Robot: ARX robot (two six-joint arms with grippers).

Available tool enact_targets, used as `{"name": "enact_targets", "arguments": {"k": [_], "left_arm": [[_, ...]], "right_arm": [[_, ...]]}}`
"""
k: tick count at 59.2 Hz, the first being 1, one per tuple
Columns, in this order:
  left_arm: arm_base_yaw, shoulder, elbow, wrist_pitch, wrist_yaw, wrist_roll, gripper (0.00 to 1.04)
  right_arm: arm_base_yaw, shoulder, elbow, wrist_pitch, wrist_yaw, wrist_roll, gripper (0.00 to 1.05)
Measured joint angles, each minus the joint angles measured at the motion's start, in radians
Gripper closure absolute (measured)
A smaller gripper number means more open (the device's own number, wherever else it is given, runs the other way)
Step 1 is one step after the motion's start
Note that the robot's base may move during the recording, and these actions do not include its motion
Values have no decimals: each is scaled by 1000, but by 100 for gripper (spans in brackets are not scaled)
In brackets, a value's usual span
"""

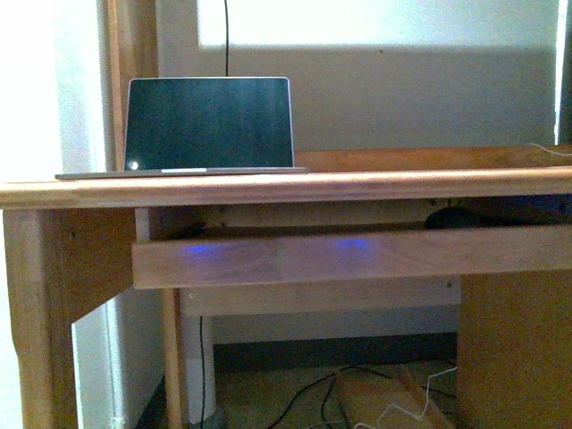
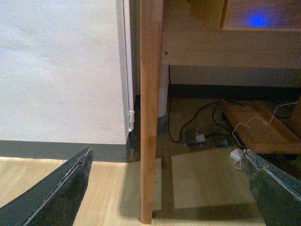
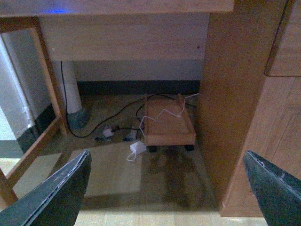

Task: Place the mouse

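The mouse (image 1: 450, 217) shows as a small dark dome on the pull-out shelf (image 1: 295, 259), under the desk top (image 1: 286, 188), right of centre. Only its upper part rises above the shelf's front board. Neither arm appears in the front view. My left gripper (image 2: 167, 188) is open and empty, low over the floor and facing the desk's left leg (image 2: 150, 108). My right gripper (image 3: 167, 188) is also open and empty, looking under the desk beside its right side panel (image 3: 235, 103). The mouse is in neither wrist view.
An open laptop (image 1: 207, 125) stands on the left of the desk top. Below the desk lie cables (image 3: 108, 117), a white adapter (image 3: 138, 147) and a low wooden trolley (image 3: 168, 123). A white wall (image 2: 61, 66) is left of the desk.
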Motion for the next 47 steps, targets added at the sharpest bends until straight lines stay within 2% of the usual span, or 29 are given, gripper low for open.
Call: {"name": "enact_targets", "arguments": {"k": [35, 38, 39, 42, 47], "left_arm": [[0, 0, 0, 0, 0, 0, 8], [31, 27, 19, -50, 117, -37, 8], [63, 86, 44, -90, 232, -71, 8], [76, 206, 59, -57, 346, -72, 8], [75, 436, 78, 114, 381, 10, 8]], "right_arm": [[0, 0, 0, 0, 0, 0, 7], [0, 0, 0, 0, 0, 0, 7], [0, 0, 0, 0, 1, 0, 7], [0, 0, 0, 0, -1, 0, 7], [0, 0, 0, 0, 2, 0, 7]]}}
